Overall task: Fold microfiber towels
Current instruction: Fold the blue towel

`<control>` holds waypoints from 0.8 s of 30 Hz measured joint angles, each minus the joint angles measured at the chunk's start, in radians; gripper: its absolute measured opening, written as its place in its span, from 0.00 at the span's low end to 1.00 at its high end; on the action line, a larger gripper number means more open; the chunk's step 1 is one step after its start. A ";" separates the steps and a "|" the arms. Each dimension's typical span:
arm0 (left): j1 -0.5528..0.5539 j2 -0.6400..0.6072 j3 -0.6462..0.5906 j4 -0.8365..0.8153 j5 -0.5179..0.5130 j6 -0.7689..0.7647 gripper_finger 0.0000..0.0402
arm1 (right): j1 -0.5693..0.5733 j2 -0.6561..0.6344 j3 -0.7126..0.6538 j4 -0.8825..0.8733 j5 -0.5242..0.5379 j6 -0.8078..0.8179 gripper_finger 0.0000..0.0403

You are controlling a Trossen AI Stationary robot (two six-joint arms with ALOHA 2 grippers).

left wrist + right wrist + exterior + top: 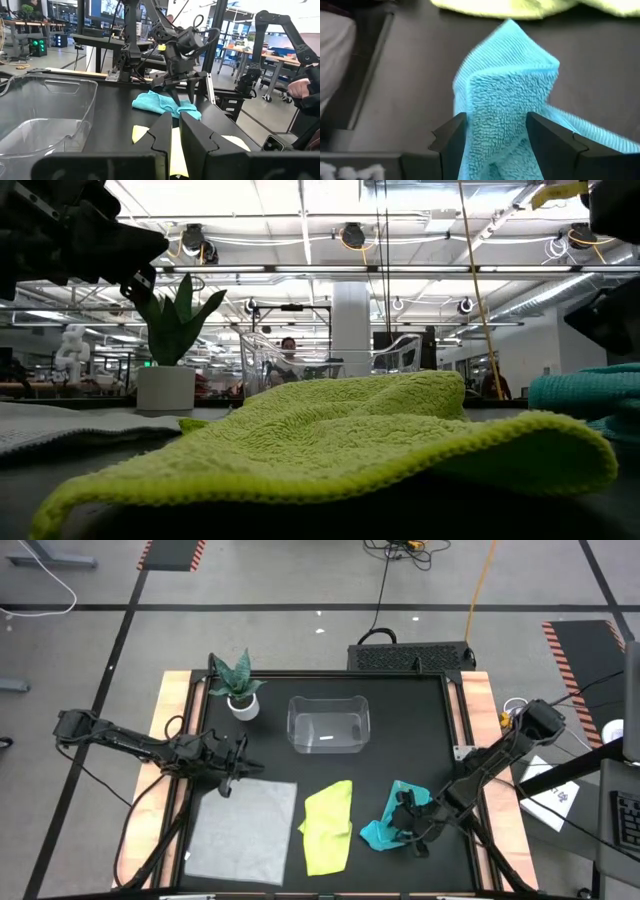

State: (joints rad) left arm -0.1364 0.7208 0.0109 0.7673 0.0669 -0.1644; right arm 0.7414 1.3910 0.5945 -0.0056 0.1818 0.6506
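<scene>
Three microfiber towels lie on the black table. The light grey one point(240, 830) is spread flat at the near left. The yellow-green one point(328, 825) lies rumpled in the middle. The teal one point(385, 825) is bunched at the near right. My right gripper point(495, 127) is open and slants down over the teal towel point(510, 95), one finger on each side of a raised fold. My left gripper point(240, 762) hovers level above the grey towel's far edge, shut and holding nothing. My right gripper has a raised fold of the teal towel point(495, 115) between its open fingers, which come from above at a slant. I cannot tell whether the fingers point(452, 137) touch the cloth. The towel lies on the table.
A clear plastic bin point(328, 723) stands at the far middle of the table. A small potted plant point(238, 690) stands at the far left. Wooden rails point(175, 720) run along the table's left and right edges. Bare table shows between the bin and the towels.
</scene>
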 joint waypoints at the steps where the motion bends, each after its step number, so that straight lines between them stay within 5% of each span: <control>1: 0.000 0.000 0.000 0.000 0.000 -0.002 0.09 | 0.000 0.002 0.000 -0.004 0.000 0.011 0.50; 17: 0.000 0.000 0.000 0.000 0.000 0.002 0.09 | 0.034 0.001 0.076 -0.030 0.006 -0.024 0.50; 24: 0.000 0.000 0.000 -0.001 0.001 0.003 0.09 | 0.063 0.041 0.121 -0.139 0.153 -0.032 0.50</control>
State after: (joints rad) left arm -0.1364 0.7208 0.0109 0.7660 0.0681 -0.1611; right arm 0.8041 1.4322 0.7157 -0.1445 0.3344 0.6189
